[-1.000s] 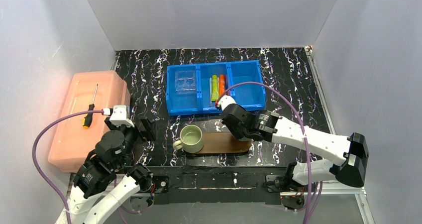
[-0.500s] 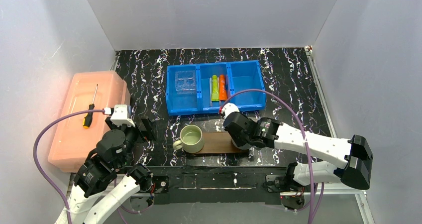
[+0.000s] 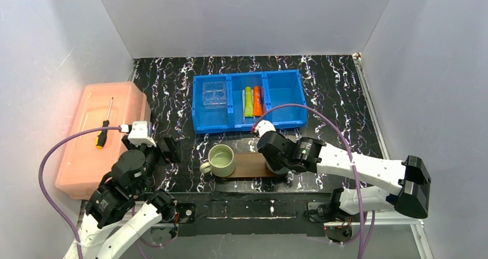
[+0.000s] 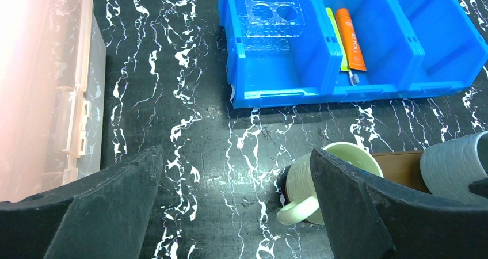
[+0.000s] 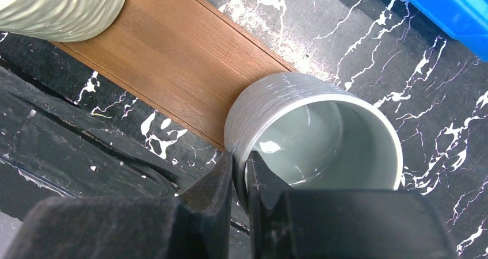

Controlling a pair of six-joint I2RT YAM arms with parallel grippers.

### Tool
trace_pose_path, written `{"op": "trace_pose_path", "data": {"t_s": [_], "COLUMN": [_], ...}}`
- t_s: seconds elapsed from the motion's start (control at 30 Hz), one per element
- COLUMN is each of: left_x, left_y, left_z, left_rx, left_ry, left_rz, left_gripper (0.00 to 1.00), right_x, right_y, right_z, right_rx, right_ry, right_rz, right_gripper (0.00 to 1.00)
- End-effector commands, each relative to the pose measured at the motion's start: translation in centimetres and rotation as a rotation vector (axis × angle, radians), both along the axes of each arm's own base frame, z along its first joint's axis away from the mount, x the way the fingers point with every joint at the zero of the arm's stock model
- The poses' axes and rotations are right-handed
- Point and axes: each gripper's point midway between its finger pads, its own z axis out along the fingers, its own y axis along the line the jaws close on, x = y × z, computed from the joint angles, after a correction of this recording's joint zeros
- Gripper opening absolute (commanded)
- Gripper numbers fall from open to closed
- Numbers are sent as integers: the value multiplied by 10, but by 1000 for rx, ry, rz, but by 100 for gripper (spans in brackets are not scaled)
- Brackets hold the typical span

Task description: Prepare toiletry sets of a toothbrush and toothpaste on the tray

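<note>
The brown wooden tray (image 3: 250, 166) lies near the front edge, with a green mug (image 3: 221, 160) on its left end. My right gripper (image 5: 239, 172) is shut on the rim of a grey mug (image 5: 313, 132) at the tray's right end (image 5: 178, 57); I cannot tell if the mug rests on it. The lime-green tube (image 3: 248, 102) and the orange tube (image 3: 256, 100) lie in the middle compartment of the blue bin (image 3: 248, 124). The toothbrushes do not show clearly. My left gripper (image 4: 236, 213) is open and empty, left of the green mug (image 4: 313, 178).
A clear plastic holder (image 3: 214, 94) lies in the bin's left compartment. A pink lidded box (image 3: 98, 149) with a screwdriver (image 3: 105, 124) on it stands at the left. White walls close in the table on three sides.
My right gripper has carried the grey mug toward the near side, to the tray's right end. The left arm has not moved.
</note>
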Motion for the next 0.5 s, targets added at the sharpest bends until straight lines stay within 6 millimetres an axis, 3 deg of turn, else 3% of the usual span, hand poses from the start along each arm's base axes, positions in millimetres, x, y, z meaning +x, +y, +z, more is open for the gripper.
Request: {"op": "trace_pose_path", "data": {"t_s": [0.0,0.47], "left_x": [2,2], "left_y": [1,1], "left_z": [-3,-3], "left_rx": [18,16], "left_ry": [12,9], "left_rz": [11,11], "left_gripper": [99,99], "right_x": [9,7], "right_y": [11,13], "right_z": [11,2], "right_rx": [51,27], "right_ry": [-60,-53], "right_rz": [-17,-15], "right_gripper": [1,1]}}
